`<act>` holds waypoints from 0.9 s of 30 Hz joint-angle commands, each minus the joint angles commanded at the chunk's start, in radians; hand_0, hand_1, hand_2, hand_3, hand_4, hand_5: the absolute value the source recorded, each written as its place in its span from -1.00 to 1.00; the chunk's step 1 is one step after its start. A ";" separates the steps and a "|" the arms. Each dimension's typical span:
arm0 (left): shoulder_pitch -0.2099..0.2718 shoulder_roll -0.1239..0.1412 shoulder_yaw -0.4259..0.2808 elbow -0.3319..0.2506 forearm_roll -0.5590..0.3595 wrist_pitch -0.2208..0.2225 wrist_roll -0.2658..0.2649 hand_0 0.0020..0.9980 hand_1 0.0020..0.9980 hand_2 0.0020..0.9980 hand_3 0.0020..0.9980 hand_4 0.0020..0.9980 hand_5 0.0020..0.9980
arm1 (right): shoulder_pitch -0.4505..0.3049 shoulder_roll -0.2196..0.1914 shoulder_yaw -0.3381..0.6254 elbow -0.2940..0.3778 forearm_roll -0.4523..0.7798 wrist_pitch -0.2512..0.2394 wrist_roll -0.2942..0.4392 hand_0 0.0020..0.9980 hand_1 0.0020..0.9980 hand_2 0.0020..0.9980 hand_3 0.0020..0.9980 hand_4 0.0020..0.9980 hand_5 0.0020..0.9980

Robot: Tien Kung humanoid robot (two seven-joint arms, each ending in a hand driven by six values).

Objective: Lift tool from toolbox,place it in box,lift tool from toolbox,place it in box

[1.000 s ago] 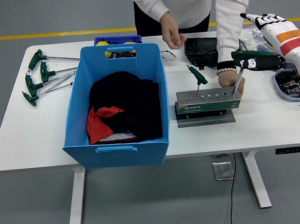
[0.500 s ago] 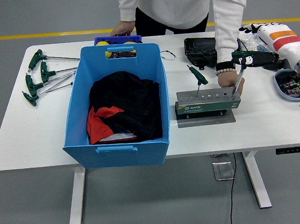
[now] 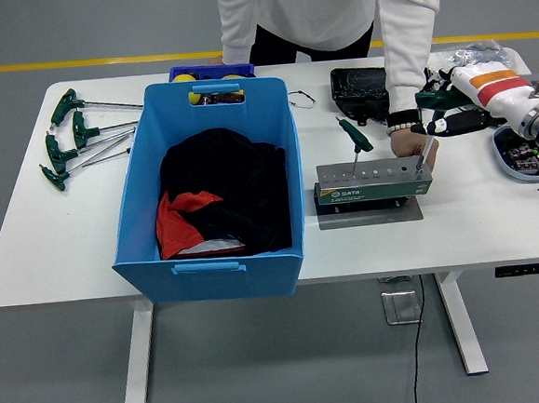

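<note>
Tool [image 3: 424, 135] stands in the rack's [image 3: 373, 182] right end hole, green handle at top. Right hand [image 3: 448, 113] clamped on that handle, just right of the rack. A person's hand [image 3: 412, 143] rests against the rack's right end. 1 more green tool [image 3: 354, 141] stands in the rack's left part. Blue box [image 3: 214, 182] sits left of the rack on the surface [image 3: 457, 215], dark cloth inside. Left hand not seen.
</note>
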 joint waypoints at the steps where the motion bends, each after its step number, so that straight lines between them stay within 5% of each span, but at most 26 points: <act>1: -0.001 0.000 -0.001 0.000 0.001 0.000 0.001 0.60 0.72 0.65 0.50 0.50 0.30 | 0.002 0.001 -0.002 -0.004 0.001 -0.001 0.000 0.05 -0.10 -0.04 0.24 1.00 0.62; 10: -0.009 0.000 -0.016 0.003 0.018 0.001 0.006 0.61 0.72 0.65 0.49 0.50 0.30 | 0.018 0.013 -0.022 -0.029 0.011 -0.020 -0.005 -0.08 -0.26 -0.22 0.07 1.00 0.63; 11: -0.010 0.000 -0.018 0.004 0.021 0.001 0.006 0.61 0.72 0.65 0.48 0.50 0.30 | 0.021 0.015 -0.026 -0.031 0.011 -0.023 -0.006 -0.27 -0.39 -0.35 -0.08 1.00 0.65; 27: -0.021 -0.002 -0.034 0.005 0.044 0.001 0.012 0.62 0.72 0.65 0.47 0.50 0.31 | 0.048 0.044 -0.058 -0.098 0.023 -0.038 -0.010 -0.36 -0.47 -0.42 -0.28 1.00 0.68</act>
